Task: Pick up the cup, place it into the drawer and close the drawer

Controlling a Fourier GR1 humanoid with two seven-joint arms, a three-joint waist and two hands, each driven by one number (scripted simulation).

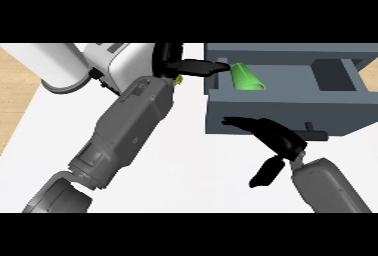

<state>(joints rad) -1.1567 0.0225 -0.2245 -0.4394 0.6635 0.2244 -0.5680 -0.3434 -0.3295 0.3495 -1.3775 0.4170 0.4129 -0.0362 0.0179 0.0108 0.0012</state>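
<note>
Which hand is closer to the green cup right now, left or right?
Left. The left hand reaches to the drawer's edge, its fingers right beside the green cup lying in the drawer. The right hand is lower, at the drawer front near the handle.

drawer (295, 107) open-topped, cup (247, 77) at left — right side free

The left forearm (125, 135) is a long grey casing of blocky, flat-sided panels with seams between them, ending near the elbow in a darker rounded segment (63, 195). At its far end sits a glossy black left hand (193, 67), with a small yellow-green object beside the wrist. The right forearm (328, 187) is shorter in view, smooth and grey with rounded edges. Its right hand (277, 137) is glossy black too, with slim tapering fingers and a separate thumb.
</note>
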